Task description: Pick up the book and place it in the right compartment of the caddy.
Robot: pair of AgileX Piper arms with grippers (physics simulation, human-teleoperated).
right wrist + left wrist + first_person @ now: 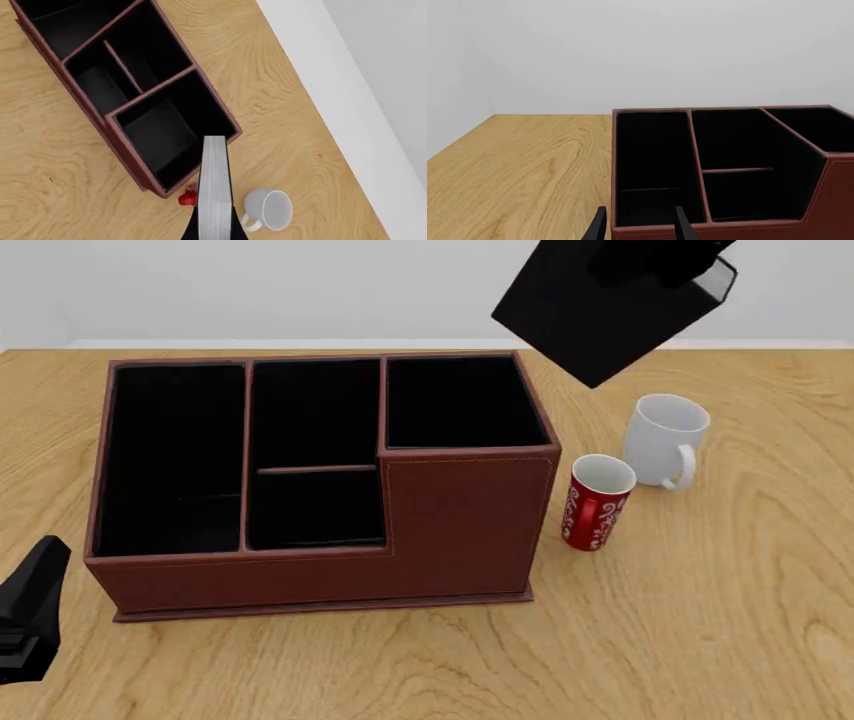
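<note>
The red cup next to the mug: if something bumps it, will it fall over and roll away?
Fall over, probably; roll away, probably not. The cup stands upright, tall and narrow, so a knock up high could tip it. On its round side it would likely roll only a little, until its handle stops it. It looks light, so a low nudge might just slide it along the table.

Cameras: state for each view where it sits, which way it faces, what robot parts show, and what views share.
Front: fixed above the arms' side, facing forward and down at the caddy; the left gripper shows at the edge.
Left wrist: above the caddy's rim behind its fingers, facing forward and down into the open left and middle compartments.
Right wrist: high, facing down; fingers clamp the book.
Shared: front and right wrist show the caddy, book, white mug and red cup.
</note>
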